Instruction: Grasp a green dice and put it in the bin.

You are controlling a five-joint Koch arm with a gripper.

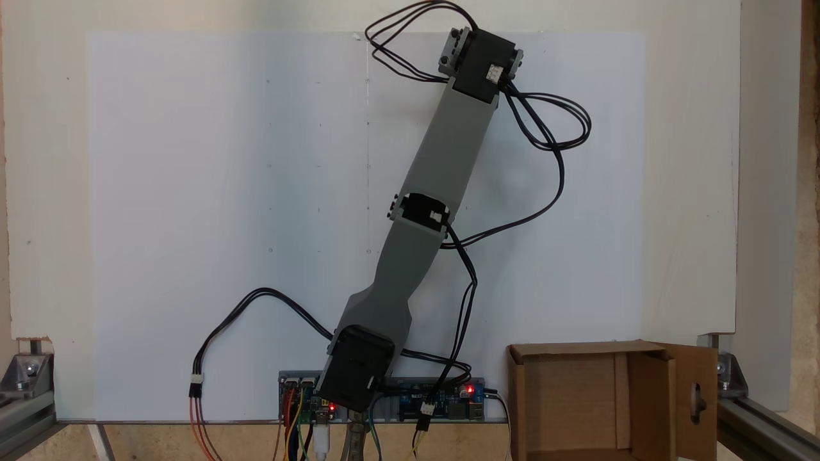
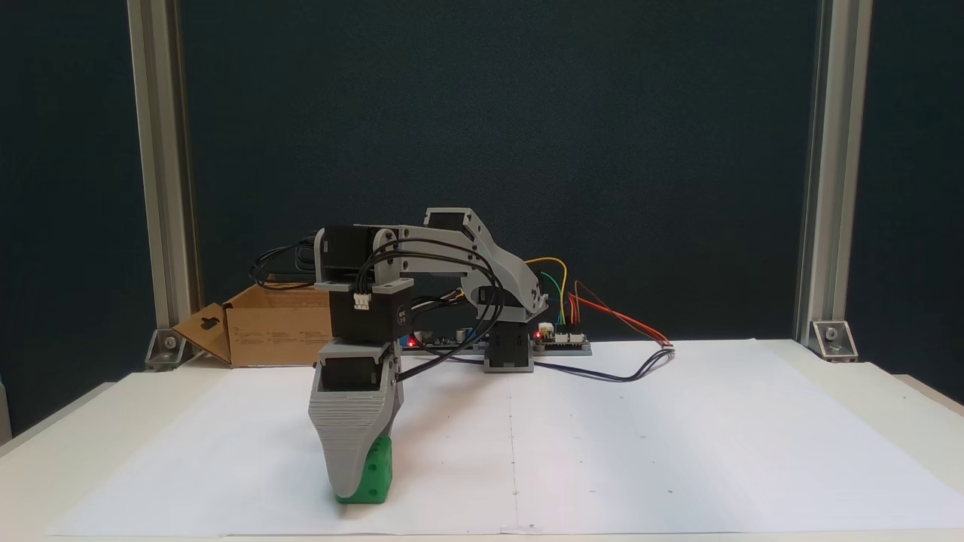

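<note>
The arm is reaching out over the white paper sheet [image 2: 640, 421], with its wrist pointing straight down. In a fixed view the gripper [image 2: 360, 482] is standing at the sheet, and the green dice [image 2: 373, 473] is sitting on the paper directly against the grey jaw that is facing the camera. That jaw is covering most of the dice. The second jaw is lying behind the first, so the pictures are not showing whether the jaws are clamping the dice or merely straddling it; the state cannot be told.

The dice appears to be resting on the sheet, not lifted.

The bin [image 1: 580, 349], a brown cardboard box with its flaps open and a keyhole cutout in one side flap, is standing beside the arm's base and control boards [image 1: 442, 397], well apart from the dice. Its visible interior is holding nothing.

Judged progress: the approach is complete and the grasp is at hand. Lifting, carrying to the bin and releasing are all remaining.
</note>
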